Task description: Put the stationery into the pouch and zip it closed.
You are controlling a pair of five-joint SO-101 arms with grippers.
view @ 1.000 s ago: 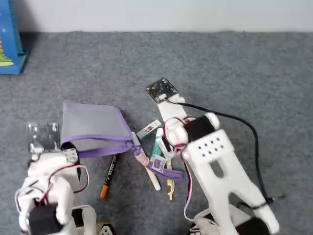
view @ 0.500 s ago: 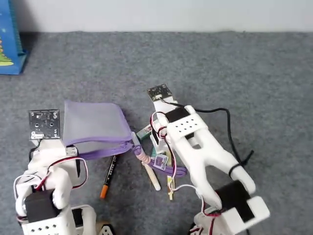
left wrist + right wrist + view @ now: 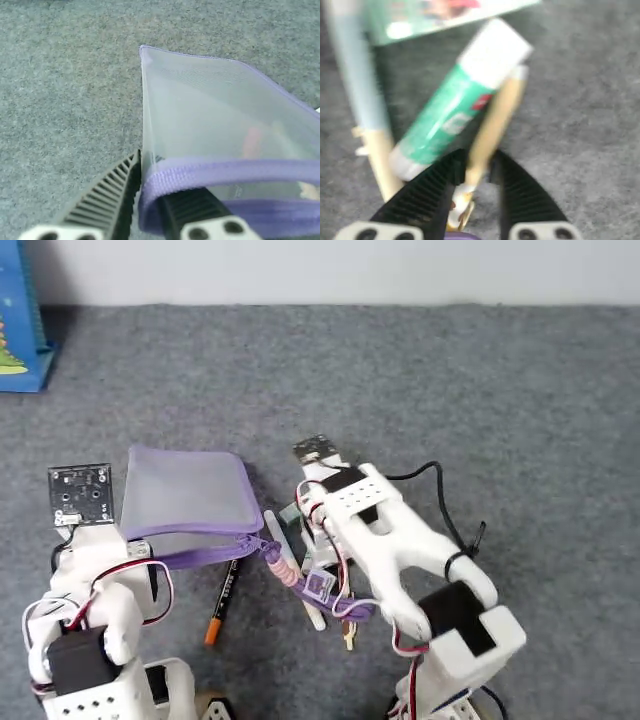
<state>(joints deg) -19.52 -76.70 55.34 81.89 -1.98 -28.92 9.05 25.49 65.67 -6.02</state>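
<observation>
A translucent pouch (image 3: 185, 495) with a purple zip edge lies on the grey carpet left of centre. My left gripper (image 3: 147, 200) is shut on the pouch's purple rim (image 3: 225, 172) at its near corner. Beside the pouch mouth lies a stationery pile: a green glue stick (image 3: 452, 107), a pale blue pen (image 3: 350, 65) and a yellow pen (image 3: 495, 125). My right arm (image 3: 380, 530) hangs over that pile. My right gripper (image 3: 477, 167) is closing on the yellow pen. A black pen with an orange tip (image 3: 222, 602) lies apart, near the pouch.
A blue box (image 3: 20, 335) stands at the far left by the white wall (image 3: 320, 270). A green printed packet (image 3: 445, 12) lies just beyond the glue stick. Bare carpet stretches to the right and back.
My right arm has swung in and dropped onto the stationery pile. The left arm's wrist has shifted a little, and the pouch has nudged slightly left.
</observation>
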